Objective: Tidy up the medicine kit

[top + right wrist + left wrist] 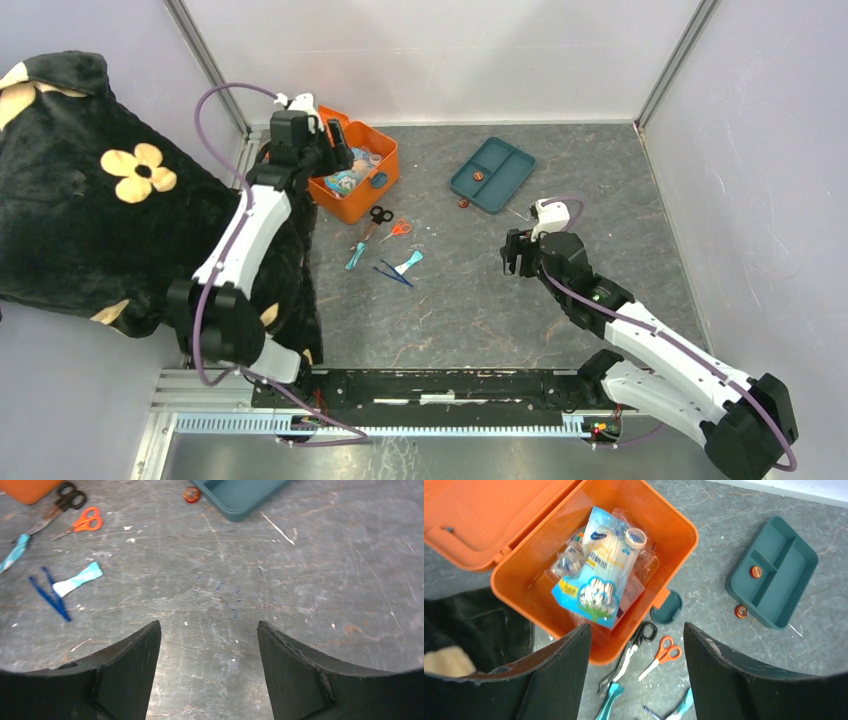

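The medicine kit (352, 206) is an orange box at the back left, with its lid (489, 515) swung open. Inside lie a blue-and-white cotton swab packet (596, 575), a tape roll (636, 537) and other wrapped packets. Its teal latch (667, 607) hangs at the front wall. My left gripper (337, 140) hovers over the kit's near edge, open and empty (636, 630). Right of centre, my right gripper (520, 252) is open over bare tabletop with nothing between its fingers (209, 625).
In front of the kit lie black scissors (380, 218), orange scissors (399, 228), two teal tubes (356, 256) (408, 262) and blue tweezers (393, 272). A teal compartment tray (505, 160) holds a small round tin (755, 571); another tin (741, 611) lies beside it. Black plush cloth (90, 180) covers the left.
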